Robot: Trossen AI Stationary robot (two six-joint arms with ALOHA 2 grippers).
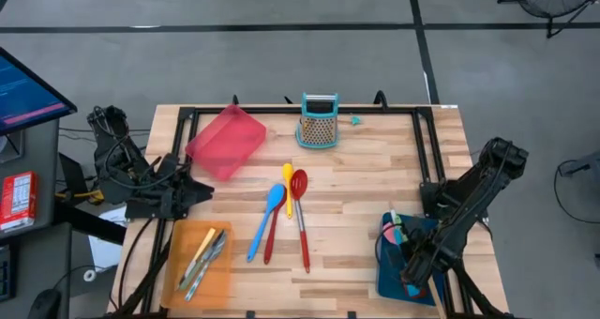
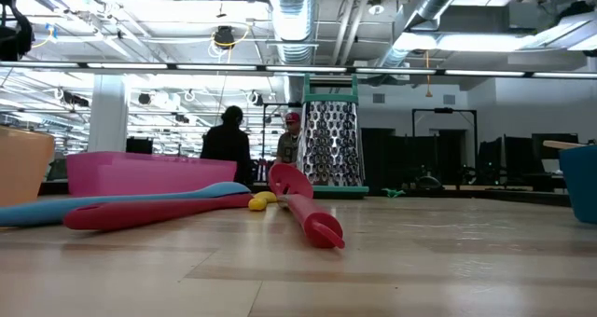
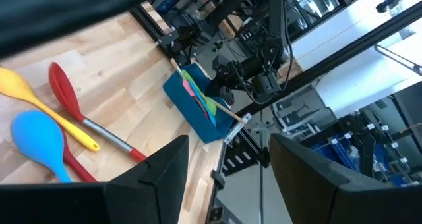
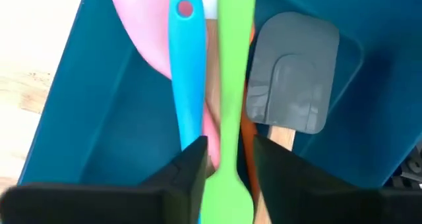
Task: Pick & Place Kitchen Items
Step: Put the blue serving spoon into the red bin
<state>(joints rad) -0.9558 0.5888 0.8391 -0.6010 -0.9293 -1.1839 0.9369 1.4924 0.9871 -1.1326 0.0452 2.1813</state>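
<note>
Hanging over the blue plastic tray (image 1: 386, 272) at the right front corner of the wooden table (image 1: 375, 183), the right tool (image 4: 227, 159) has its two dark fingers standing a little apart on either side of the slim green plastic spatula handle (image 4: 235, 66), which runs straight out between them along the tray's length; whether the pads are pressing it or have just let go I cannot tell. Beside that handle in the tray lie a light blue silicone handle (image 4: 186, 72), a pink rounded silicone blade (image 4: 142, 33) and a grey silicone spatula head (image 4: 293, 69), so this tray looks to be where the spatulas go. What remains to be picked is the cluster at the table's middle: a blue silicone spoon (image 1: 269, 209), a yellow silicone spoon (image 1: 288, 180), a dark red silicone spoon (image 1: 273, 236) and a red spoon with a steel shaft (image 1: 301, 216), all with their long axes running roughly front to back, bowls toward the teal-framed box grater (image 1: 318, 122). They lie to the left of the right tool and about as near the left tool (image 1: 199, 189), which waits with fingers apart at the table's left edge, between the pink-red plastic tray (image 1: 225, 141) and the orange plastic tray (image 1: 187, 239) holding silvery cutlery (image 1: 204, 253).
</note>
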